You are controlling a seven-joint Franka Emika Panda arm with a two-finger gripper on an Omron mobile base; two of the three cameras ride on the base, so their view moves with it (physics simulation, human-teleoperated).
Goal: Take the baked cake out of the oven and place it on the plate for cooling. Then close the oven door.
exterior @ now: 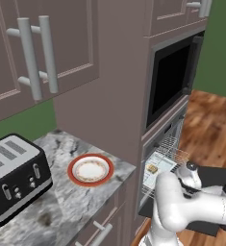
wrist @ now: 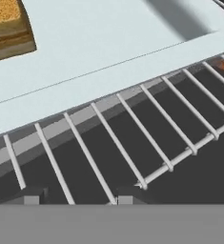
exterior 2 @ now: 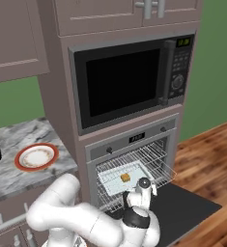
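I've got the end effector (wrist: 75, 200) low over the front of the wire rack (wrist: 132, 138), fingertips parted and empty, nothing between them. The baked cake (wrist: 8, 26) sits on the pale baking tray (wrist: 108, 43), beyond the tray's near edge and off to my hand view's upper left. So I judge the reach has to go forward over the tray rim and across. The plate (exterior: 91, 169) waits on the bench (exterior: 56, 202), left of the oven (exterior 2: 134, 159), whose oven door (exterior 2: 182, 202) hangs open.
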